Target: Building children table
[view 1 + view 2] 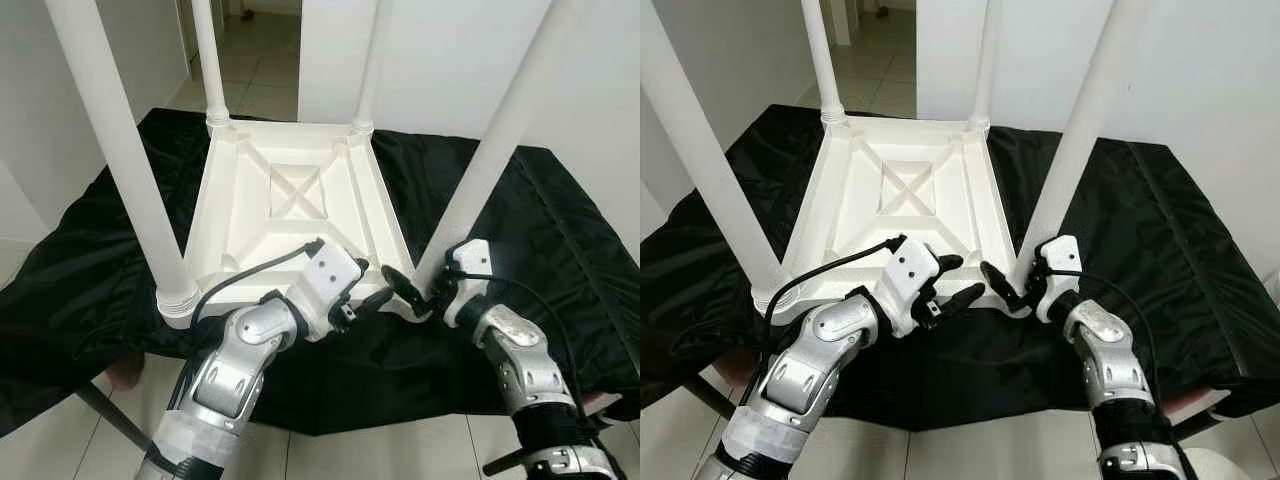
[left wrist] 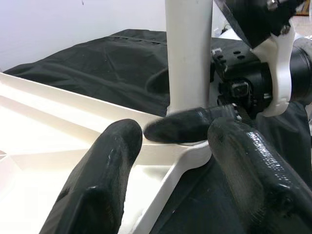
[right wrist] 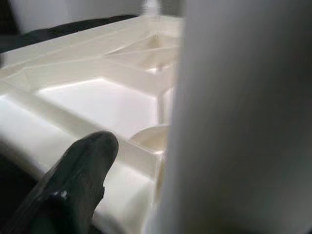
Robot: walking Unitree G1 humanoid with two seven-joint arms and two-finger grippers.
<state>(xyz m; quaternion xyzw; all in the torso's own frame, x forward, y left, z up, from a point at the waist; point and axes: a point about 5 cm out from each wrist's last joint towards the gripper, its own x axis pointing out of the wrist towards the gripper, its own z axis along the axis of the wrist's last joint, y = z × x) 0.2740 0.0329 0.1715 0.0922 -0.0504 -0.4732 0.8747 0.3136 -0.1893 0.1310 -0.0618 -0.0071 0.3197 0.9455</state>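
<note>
The white children's table point(image 1: 250, 215) lies upside down on a black cloth point(image 1: 90, 270), with its legs pointing up. My right gripper point(image 1: 420, 290) is at the base of the front right leg point(image 1: 490, 160). It is open around that leg; one finger point(image 3: 78, 180) is beside the leg point(image 3: 243, 122) with a gap showing, and the other is hidden behind it. My left gripper point(image 1: 368, 283) is open and holds nothing. It hovers just over the table's front edge, left of that leg. In the left wrist view its fingers point(image 2: 97, 185) frame the leg base point(image 2: 187, 53).
The front left leg point(image 1: 120, 150) rises close to my left arm. Two more legs point(image 1: 210, 60) stand at the far corners. The cloth-covered surface ends near my body, with tiled floor point(image 1: 40, 440) below. A doorway point(image 1: 260, 50) opens behind.
</note>
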